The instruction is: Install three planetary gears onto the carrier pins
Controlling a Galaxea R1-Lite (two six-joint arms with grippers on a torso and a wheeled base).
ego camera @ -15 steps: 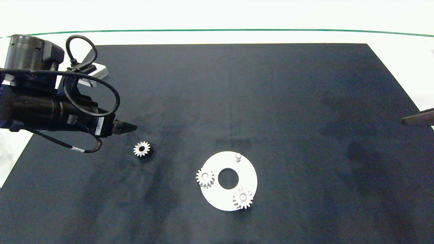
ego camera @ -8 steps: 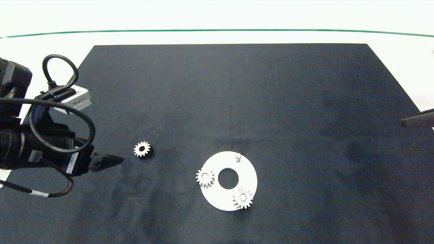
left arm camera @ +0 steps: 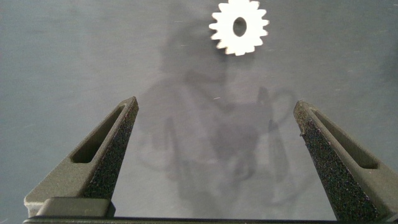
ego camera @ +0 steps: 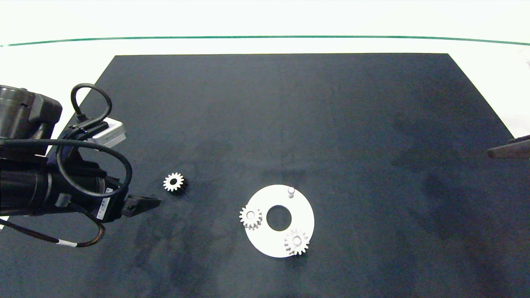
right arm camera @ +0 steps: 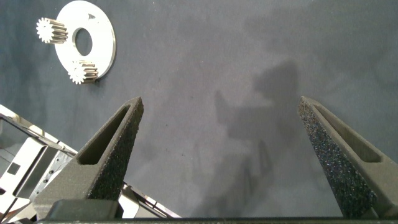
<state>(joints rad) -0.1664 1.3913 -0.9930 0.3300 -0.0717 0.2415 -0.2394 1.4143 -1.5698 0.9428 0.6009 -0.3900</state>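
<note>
A loose planetary gear (ego camera: 173, 182), small and silver-white, lies flat on the black mat left of the white carrier disc (ego camera: 269, 241). Two more gears sit on carrier pins at the disc's left rim (ego camera: 250, 216) and front rim (ego camera: 296, 241). One grey pin (ego camera: 291, 191) stands bare at the back of the disc. My left gripper (ego camera: 149, 203) is open, low over the mat just left of and nearer than the loose gear (left arm camera: 239, 27), with nothing between its fingers (left arm camera: 106, 149). My right gripper (right arm camera: 221, 102) is open and empty at the mat's right edge (ego camera: 507, 151).
The black mat (ego camera: 331, 116) covers most of the white table, whose far edge carries a green line (ego camera: 265, 37). The right wrist view shows the disc (right arm camera: 102, 37) with its two gears far off, and a metal frame (right arm camera: 31, 162) beside the mat.
The left arm swung from the far side of the loose gear toward the table's front, then edged right. The gear, the disc and the right arm stayed put.
</note>
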